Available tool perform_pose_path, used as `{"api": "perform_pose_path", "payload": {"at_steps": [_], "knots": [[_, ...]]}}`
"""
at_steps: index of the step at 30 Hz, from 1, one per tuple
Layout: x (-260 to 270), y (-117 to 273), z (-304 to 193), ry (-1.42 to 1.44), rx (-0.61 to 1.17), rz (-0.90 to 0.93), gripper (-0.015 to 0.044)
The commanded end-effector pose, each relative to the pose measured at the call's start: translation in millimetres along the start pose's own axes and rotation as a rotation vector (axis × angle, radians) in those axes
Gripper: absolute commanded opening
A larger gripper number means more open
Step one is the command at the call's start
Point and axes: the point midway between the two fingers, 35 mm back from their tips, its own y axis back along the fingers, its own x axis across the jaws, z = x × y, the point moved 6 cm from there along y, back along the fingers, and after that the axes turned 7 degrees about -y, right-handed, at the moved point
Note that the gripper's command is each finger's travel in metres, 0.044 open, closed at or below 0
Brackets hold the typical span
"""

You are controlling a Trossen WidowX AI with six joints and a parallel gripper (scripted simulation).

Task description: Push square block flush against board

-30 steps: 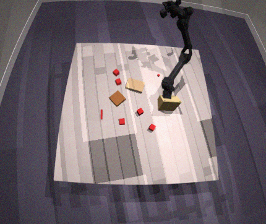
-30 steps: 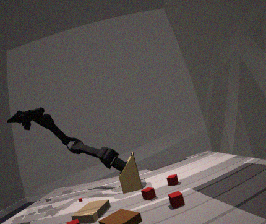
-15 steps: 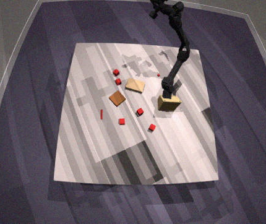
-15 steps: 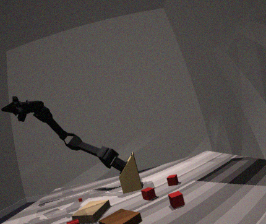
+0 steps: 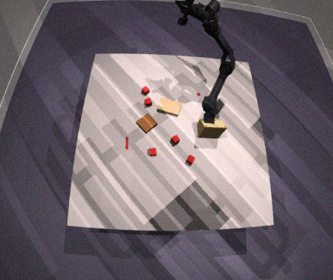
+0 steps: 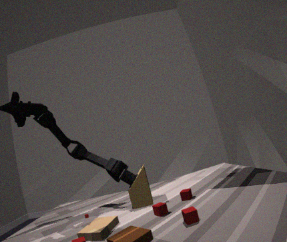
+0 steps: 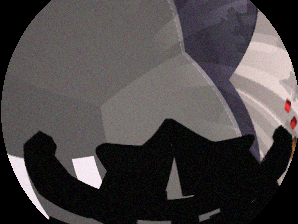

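Observation:
The brown square block [image 5: 146,123] [image 6: 133,234] lies flat on the pale table, turned at an angle to the board. The light wooden board [image 5: 169,107] [image 6: 99,228] lies flat beside it, farther back in the top view. A gap shows between them; no sides touch. My gripper [image 5: 178,3] [image 6: 1,107] [image 7: 168,121] is shut and empty. It is high in the air, far behind both parts and beyond the table's back edge in the top view. In the wrist view only a sliver of brown shows at the right edge; the board does not show.
Red cubes stand around the parts: two [image 5: 145,90] [image 5: 148,102] near the board's left end, others [image 5: 175,139] [image 5: 152,151] [image 5: 190,158] in front. A thin red bar [image 5: 127,142] lies left of the block. The arm's yellowish wedge base [image 5: 211,129] [image 6: 142,194] stands right of the board.

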Motion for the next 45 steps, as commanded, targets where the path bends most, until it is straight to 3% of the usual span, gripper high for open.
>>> {"api": "perform_pose_path", "payload": {"at_steps": [1, 22, 45], "knots": [[-9, -5, -16, 0.069, 0.038, -0.020, 0.0000], [-137, -50, -130, 0.655, 0.250, -0.292, 0.0000], [-304, -51, -200, 1.244, 0.593, -0.589, 0.0000]]}}
